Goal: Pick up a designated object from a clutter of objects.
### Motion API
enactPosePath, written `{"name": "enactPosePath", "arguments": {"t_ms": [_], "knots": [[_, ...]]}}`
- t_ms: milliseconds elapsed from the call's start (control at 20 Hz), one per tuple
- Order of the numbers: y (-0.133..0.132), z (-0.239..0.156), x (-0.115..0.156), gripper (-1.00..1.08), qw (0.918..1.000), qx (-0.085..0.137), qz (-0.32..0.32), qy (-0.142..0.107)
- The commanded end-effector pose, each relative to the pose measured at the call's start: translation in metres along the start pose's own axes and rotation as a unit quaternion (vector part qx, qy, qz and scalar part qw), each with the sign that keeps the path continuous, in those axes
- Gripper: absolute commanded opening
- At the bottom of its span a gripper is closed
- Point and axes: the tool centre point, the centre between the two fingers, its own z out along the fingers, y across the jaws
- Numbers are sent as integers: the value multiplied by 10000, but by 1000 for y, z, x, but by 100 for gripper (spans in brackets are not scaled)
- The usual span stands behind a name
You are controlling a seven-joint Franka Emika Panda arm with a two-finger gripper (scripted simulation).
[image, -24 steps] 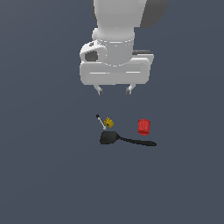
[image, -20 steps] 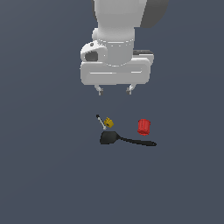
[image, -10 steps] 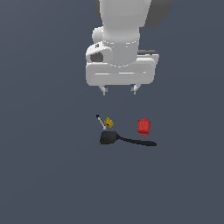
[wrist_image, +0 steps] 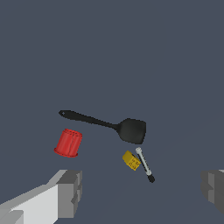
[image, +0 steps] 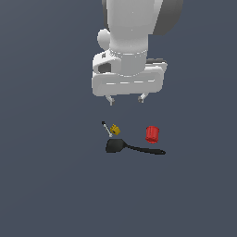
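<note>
Gripper [image: 126, 98] hangs above the black spatula [image: 132, 147], jaws spread wide, nothing between them.

No text, label, brand, number or sign can be read on any object or on the arm.

A glossy white arm [image: 132, 28] with a dark grey joint, ending in a boxy white gripper [image: 126, 99] with two small grey fingertips [image: 110, 100].
</note>
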Motion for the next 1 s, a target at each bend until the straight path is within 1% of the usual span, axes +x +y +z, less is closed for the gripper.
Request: {"name": "enactPosePath", "arguments": {"t_ms": [0, 250, 450, 700, 950], "knots": [[-1, 7, 2, 100, 9998, -15, -186, -13], [-3, 28, 7, 100, 9974, -52, -712, -45], [-6, 49, 11, 100, 9919, -81, -1264, -81], [-11, 78, 16, 100, 9796, -106, -2005, -130], [-16, 108, 19, 100, 9615, -112, -2739, -178]]}}
